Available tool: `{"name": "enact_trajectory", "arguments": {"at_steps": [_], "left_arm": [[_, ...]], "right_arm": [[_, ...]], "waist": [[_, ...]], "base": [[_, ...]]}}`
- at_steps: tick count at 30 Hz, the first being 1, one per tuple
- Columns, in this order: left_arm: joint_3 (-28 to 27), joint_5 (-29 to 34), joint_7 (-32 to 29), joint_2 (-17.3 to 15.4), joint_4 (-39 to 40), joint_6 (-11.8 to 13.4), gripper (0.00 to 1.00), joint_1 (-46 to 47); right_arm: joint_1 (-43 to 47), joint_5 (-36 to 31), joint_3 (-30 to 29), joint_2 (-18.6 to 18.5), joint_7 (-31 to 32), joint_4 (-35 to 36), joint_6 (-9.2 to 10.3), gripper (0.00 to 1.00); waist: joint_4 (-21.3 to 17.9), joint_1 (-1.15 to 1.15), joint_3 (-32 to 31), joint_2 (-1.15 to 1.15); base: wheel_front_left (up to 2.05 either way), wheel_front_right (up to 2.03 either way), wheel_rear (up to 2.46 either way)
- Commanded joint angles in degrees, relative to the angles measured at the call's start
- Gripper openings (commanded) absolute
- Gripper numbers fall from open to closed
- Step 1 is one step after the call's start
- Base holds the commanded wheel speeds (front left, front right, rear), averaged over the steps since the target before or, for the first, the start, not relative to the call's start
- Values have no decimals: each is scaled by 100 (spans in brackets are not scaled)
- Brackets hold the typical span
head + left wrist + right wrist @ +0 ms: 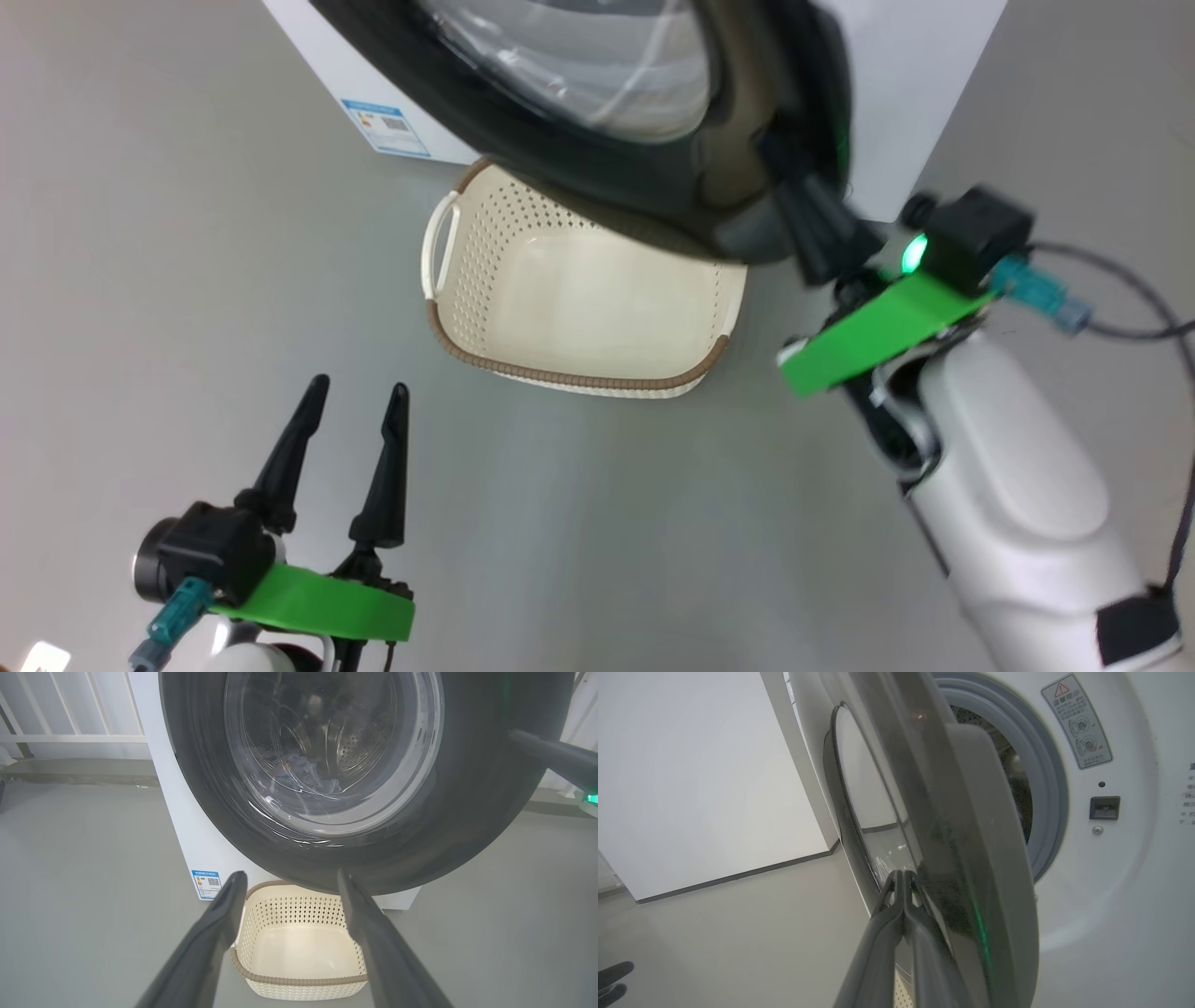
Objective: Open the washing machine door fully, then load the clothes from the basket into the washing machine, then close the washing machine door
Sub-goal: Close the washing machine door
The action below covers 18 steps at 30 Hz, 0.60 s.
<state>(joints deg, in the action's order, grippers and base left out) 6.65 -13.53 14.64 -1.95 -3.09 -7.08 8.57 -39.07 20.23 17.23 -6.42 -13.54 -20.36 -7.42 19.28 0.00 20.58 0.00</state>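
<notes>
The washing machine door (597,159) stands partly open, swung out over the cream basket (467,271), which holds nothing. My right gripper (794,187) is shut, its fingertips (903,879) pressed against the door's black outer rim (924,812). My left gripper (355,392) hangs open and empty at the lower left, short of the basket (303,980). Through the door glass (327,751) the clothes (303,772) show as a bluish heap in the steel drum. The washing machine (1111,882) has a grey-blue gasket (1048,788) around its opening.
A blue label sticker (207,884) sits low on the washer's white front. The latch slot (1105,807) and a warning sticker (1078,721) are beside the opening. Grey floor (187,280) spreads to the left. A white railing (70,718) stands behind.
</notes>
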Motion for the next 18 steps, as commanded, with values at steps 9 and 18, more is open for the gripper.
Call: {"name": "enact_trajectory", "arguments": {"at_steps": [9, 18], "left_arm": [[21, -142, 36, -93, 127, -34, 100, 315], [272, -250, 36, -93, 133, -39, 100, 536]], "right_arm": [[-1043, -202, -571, 20, -121, -467, -7, 0], [-2017, -449, -886, -120, -142, -1145, -7, 0]], "waist": [[126, 0, 297, 0], [311, 0, 625, 0]], "base": [[0, 0, 0], [0, 0, 0]]}}
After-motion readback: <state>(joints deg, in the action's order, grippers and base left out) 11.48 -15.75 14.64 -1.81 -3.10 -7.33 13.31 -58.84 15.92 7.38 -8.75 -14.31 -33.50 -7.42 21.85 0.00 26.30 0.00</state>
